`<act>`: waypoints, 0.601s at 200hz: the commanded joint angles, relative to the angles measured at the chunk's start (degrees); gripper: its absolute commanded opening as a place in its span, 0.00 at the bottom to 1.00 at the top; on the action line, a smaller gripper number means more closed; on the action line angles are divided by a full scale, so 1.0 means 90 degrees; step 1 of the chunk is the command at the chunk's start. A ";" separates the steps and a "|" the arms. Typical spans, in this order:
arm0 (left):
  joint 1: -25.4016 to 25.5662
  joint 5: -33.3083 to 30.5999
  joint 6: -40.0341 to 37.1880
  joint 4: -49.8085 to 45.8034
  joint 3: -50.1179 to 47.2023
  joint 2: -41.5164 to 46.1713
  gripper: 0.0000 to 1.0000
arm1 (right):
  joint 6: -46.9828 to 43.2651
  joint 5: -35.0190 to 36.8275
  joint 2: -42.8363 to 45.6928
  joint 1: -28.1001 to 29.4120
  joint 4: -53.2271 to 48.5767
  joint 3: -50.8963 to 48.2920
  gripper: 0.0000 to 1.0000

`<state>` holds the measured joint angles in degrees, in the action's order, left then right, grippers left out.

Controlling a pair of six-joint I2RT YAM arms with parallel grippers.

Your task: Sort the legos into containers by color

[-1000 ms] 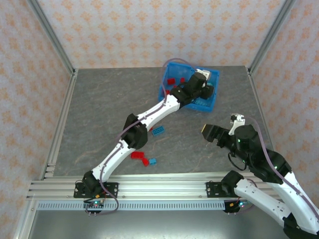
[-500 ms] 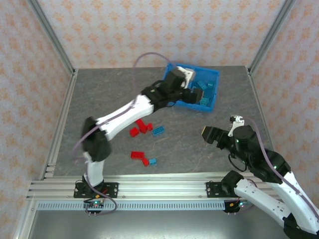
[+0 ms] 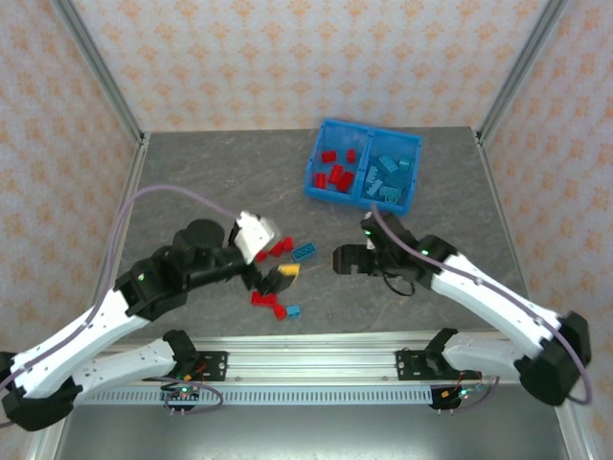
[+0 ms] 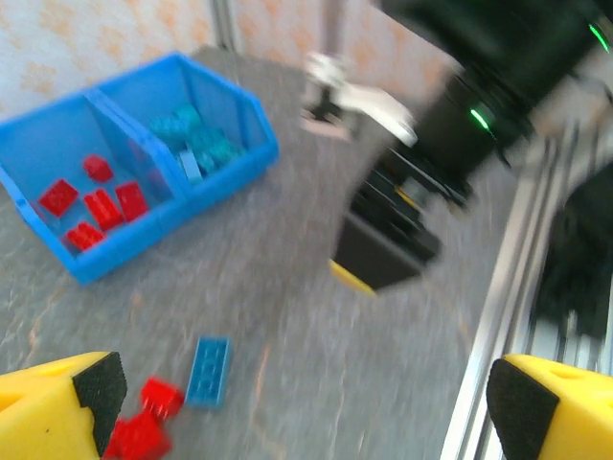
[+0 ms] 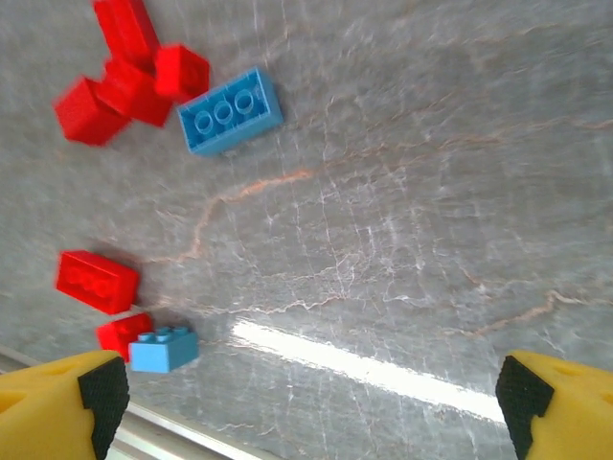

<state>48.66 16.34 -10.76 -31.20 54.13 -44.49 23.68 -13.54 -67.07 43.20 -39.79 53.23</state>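
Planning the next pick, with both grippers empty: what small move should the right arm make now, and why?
Probably ease the open right gripper toward the loose blue brick beside the red cluster: it lies nearest, and the bin's right compartment holds the blue ones.

Bin [image 3: 326, 194]: red legos [image 3: 335, 172] left, teal legos [image 3: 387, 176] right; strays [image 3: 263, 298] outside.

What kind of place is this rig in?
Probably a lab test cell, not a real home: printed wallpaper panels on aluminium frame posts, a grey tabletop, and an extruded aluminium mounting rail at the near edge.
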 commanded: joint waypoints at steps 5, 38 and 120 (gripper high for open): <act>0.0023 0.0306 -0.1707 -0.0941 -0.0972 0.0718 1.00 | -0.0839 0.0272 -0.1197 0.0278 0.0610 0.0602 0.99; 0.0023 0.0271 -0.1886 -0.0293 -0.2063 0.1399 1.00 | -0.1494 0.0694 -0.2813 0.0444 0.0545 0.1531 0.99; 0.0026 0.0454 -0.2384 -0.0711 -0.1958 0.0967 1.00 | -0.2037 0.0277 -0.5141 0.0444 0.0828 0.3084 0.99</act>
<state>48.66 18.41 -30.30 -36.69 35.51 -34.85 7.57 -10.15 -109.56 46.96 -32.71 77.67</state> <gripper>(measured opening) 0.997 0.993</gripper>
